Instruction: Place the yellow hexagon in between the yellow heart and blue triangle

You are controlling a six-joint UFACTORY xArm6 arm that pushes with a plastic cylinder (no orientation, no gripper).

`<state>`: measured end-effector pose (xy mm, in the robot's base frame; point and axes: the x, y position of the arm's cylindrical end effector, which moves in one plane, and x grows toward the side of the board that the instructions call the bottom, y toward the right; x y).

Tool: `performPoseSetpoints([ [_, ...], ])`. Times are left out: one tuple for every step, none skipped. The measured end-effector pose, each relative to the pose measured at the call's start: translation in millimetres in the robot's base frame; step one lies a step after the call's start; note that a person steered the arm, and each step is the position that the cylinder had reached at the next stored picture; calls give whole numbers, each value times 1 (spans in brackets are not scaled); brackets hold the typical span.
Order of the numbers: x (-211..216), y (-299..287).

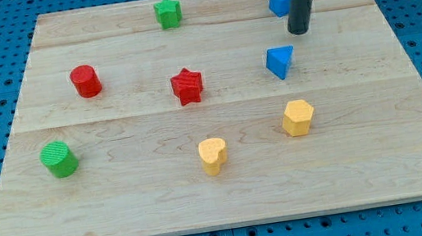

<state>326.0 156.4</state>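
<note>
The yellow hexagon (pixel 298 116) sits on the wooden board at the lower right of centre. The yellow heart (pixel 213 155) lies to its left, a little nearer the view's bottom. The blue triangle (pixel 279 62) is above the hexagon, right of centre. My tip (pixel 299 32) is at the upper right, just above and to the right of the blue triangle and touching no block. It stands beside a second blue block (pixel 280 0) near the top edge, partly hidden by the rod.
A red star (pixel 187 86) is at the board's centre. A red cylinder (pixel 86 81) is at the left, a green cylinder (pixel 59 158) at the lower left, a green star (pixel 167 12) at the top. Blue pegboard surrounds the board (pixel 207 209).
</note>
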Motion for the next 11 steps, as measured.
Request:
performPoseSetpoints([
  [2,6],
  [23,37],
  [67,91],
  [103,108],
  [108,108],
  [135,113],
  [180,99],
  [185,7],
  [184,-96],
  [179,-87],
  [158,-44],
])
